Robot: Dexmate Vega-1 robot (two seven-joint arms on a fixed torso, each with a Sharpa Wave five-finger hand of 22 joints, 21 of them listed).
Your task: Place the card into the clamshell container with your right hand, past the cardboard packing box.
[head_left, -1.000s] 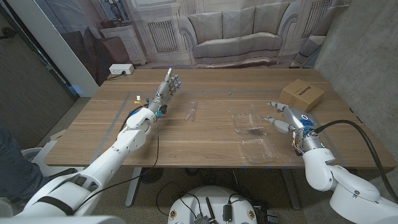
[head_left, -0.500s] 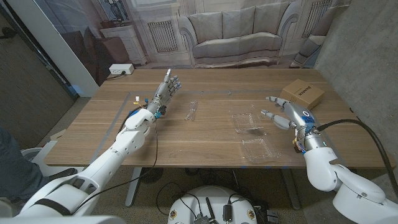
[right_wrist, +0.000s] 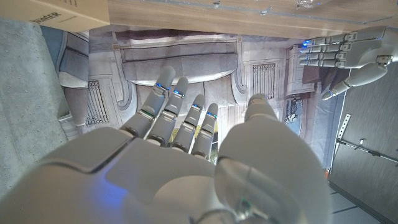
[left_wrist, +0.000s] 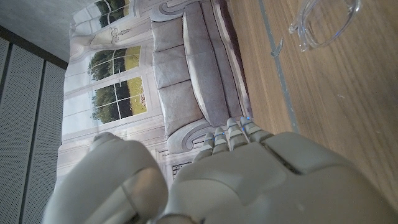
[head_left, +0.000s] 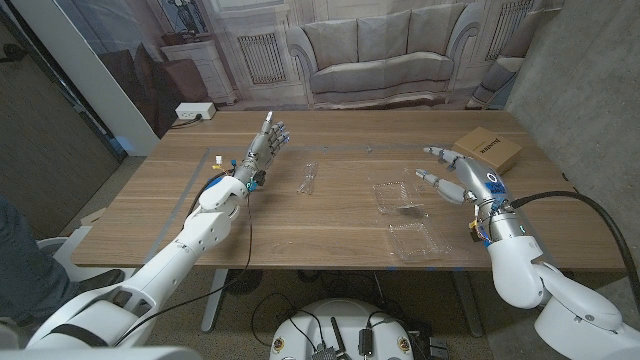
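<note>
My right hand hangs open above the table with its fingers spread and nothing in it. It is just in front of the cardboard packing box and to the right of the clear clamshell container. The container lies open, its other half nearer me. A small dark flat thing lies in the far half; I cannot tell if it is the card. The right wrist view shows that hand's palm side and the box. My left hand stands left of centre, fingers straight, holding nothing.
A small clear plastic piece lies mid-table between the hands, also seen in the left wrist view as a clear plastic piece. A few small bits lie near the left hand. The right table edge runs close behind the box.
My right hand has lifted and moved farther from me, toward the box, with its fingers still spread. The left arm and the container have stayed put.
</note>
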